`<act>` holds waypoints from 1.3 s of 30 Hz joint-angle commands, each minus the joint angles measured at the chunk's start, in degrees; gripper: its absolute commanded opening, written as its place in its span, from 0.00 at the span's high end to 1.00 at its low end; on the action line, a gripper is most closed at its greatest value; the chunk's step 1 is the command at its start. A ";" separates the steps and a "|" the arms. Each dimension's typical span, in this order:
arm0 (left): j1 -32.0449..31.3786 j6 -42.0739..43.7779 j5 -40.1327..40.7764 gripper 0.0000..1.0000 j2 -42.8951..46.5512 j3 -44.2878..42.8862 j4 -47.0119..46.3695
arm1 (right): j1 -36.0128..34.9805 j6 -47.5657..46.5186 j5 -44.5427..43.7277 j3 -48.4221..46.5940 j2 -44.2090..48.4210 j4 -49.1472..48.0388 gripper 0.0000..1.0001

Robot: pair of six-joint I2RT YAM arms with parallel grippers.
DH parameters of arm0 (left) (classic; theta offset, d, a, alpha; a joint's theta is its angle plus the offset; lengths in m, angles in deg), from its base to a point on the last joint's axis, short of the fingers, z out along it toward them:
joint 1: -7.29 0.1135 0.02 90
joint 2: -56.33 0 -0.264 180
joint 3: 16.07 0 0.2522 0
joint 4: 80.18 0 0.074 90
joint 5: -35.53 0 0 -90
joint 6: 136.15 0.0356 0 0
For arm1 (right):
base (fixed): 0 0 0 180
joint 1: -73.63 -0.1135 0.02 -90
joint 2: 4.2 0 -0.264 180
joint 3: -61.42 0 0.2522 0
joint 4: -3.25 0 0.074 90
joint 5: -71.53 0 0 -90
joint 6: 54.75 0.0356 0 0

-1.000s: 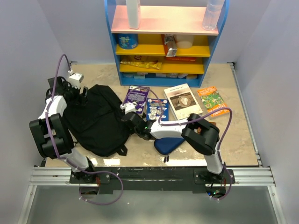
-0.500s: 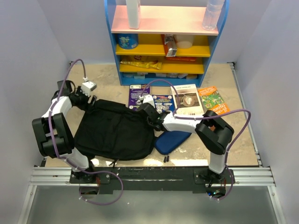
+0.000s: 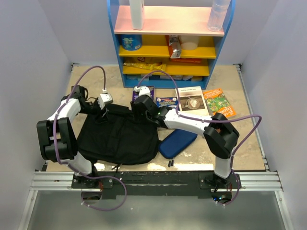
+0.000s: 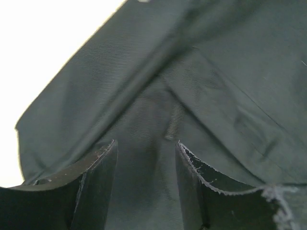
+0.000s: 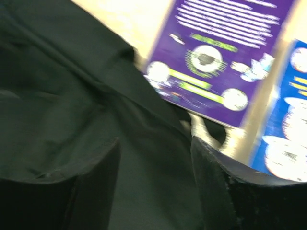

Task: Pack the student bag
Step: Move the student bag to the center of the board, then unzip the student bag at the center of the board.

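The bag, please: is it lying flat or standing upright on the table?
Lying flat: the top view shows the bag spread wide on the table, no side standing up. Its zipper's state cannot be told.

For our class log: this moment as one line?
left gripper open over student bag | right gripper open at bag edge | books outside

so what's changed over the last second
The bag went from lying askew on the left to lying straighter, reaching further right. The left gripper moved right and the right gripper moved away from the robot, both to the bag's far edge. Both are open, and the right seems to have released the bag. Some books shifted; pencil case and shelf stayed.
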 commanded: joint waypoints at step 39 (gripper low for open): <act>-4.26 23.41 -1.70 0.99 -3.51 6.33 0.00 | -1.86 -3.28 6.08 -10.09 -10.73 -8.04 0.45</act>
